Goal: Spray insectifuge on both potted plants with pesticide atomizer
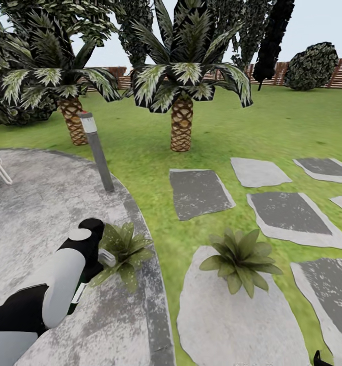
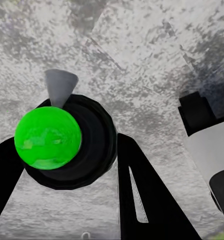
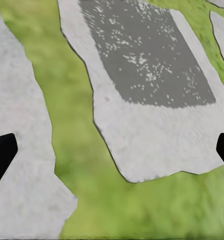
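Left gripper [image 2: 67,165] is clamped around the pesticide atomizer [image 2: 67,142], fingers against both its sides. Bottle stands near upright over the patio [image 1: 33,203], its grey nozzle [image 1: 107,257] aimed at the nearer potted plant [image 1: 124,249]. Second potted plant [image 1: 240,256] sits on a stepping stone [image 1: 232,320]. Right gripper [image 3: 112,150] is spread wide, empty, above grass.

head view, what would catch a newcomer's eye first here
Two potted plants: one on the edge of the round paved patio, one on a stepping stone to its right. The left pincer holds the pesticide atomizer beside the first plant. Behind stand two palms.
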`<state>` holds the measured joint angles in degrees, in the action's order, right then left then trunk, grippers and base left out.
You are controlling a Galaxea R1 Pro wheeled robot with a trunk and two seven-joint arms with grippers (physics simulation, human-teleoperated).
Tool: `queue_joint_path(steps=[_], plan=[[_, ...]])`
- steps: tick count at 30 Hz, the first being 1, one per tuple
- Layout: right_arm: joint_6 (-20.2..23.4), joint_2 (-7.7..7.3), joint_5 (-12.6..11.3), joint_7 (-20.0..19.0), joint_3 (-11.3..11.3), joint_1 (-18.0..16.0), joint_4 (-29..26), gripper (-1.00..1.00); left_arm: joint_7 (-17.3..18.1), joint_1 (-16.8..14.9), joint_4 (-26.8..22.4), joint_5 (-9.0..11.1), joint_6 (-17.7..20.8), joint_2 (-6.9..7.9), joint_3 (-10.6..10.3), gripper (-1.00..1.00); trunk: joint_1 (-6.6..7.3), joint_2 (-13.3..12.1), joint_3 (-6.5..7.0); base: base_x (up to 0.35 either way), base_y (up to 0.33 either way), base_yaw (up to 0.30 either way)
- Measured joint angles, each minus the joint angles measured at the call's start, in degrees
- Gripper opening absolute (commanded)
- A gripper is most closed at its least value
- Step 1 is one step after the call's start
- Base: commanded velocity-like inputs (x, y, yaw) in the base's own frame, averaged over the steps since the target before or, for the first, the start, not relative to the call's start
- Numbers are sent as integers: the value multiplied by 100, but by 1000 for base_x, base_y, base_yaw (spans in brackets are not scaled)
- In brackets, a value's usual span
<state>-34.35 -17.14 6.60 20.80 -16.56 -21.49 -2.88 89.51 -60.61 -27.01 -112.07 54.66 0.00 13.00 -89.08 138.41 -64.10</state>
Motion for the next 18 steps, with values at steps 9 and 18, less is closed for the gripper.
queue_joint_path(steps=[9,18], plan=[[-1,0,0,1,1,0,0,100,-1,1,-302,157,-2,9,-8,-100,0,0,0,-321,34,271],[-1,3,0,1,1,0,0,100,-2,264,-333,1044,-44,-4,-13,-100,0,0,11,-326,0,218]])
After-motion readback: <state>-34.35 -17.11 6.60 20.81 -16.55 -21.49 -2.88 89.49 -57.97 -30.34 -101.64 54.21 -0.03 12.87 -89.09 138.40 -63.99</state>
